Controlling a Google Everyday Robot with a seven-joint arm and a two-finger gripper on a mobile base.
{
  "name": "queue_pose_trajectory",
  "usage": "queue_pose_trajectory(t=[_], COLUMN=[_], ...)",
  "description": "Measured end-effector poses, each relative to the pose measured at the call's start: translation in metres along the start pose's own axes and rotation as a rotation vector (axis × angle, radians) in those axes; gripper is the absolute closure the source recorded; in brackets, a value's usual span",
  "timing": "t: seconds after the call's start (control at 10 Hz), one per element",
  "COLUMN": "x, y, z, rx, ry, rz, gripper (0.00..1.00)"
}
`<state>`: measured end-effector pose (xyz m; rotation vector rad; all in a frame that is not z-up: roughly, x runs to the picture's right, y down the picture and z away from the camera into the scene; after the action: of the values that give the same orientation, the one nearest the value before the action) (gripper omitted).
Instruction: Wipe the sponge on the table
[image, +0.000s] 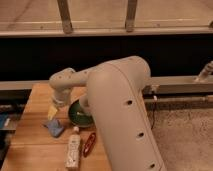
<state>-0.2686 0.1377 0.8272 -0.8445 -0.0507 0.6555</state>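
- The arm (120, 110), a bulky pale casing, fills the middle of the camera view. It reaches from the lower right across to the left, over the bench (40, 95).
- The tool (52, 113) is the yellowish tip at the end of the arm. It points down over the left half of the bench, at about 9 o'clock from the bench's centre.
- State of the tool: cannot tell whether it is apart or together. It does not appear to be clamped on anything.
- The sponge (54, 128), a small blue-grey pad, lies flat on the bench at 6 o'clock from the tool, directly below its tip. Whether tip and sponge touch cannot be told.
- A green plate (77, 116) sits on the bench at 3 o'clock from the tool and at about 2 o'clock from the sponge, near both. The arm casing hides its right side.
- A white bottle (73, 150) lies on its side at 5 o'clock from the sponge, with its cap end pointing towards the plate.
- A slim red object (89, 144) lies just beside the bottle at 3 o'clock from it. What it is cannot be determined.
- The bench top is light-brown joined planks.
- A speckled grey floor (185, 135) lies at 3 o'clock from the arm.
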Motion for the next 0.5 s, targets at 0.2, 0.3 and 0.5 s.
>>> queue_pose_trajectory(t=[0.2, 0.3, 0.5], x=[-0.004, -0.006, -0.009], y=[0.002, 0.003, 0.007], z=[0.009, 0.014, 0.024], rx=[0.008, 0.012, 0.009], ry=[0.013, 0.024, 0.049], rz=[-0.005, -0.006, -0.014], gripper=[0.2, 0.2, 0.2])
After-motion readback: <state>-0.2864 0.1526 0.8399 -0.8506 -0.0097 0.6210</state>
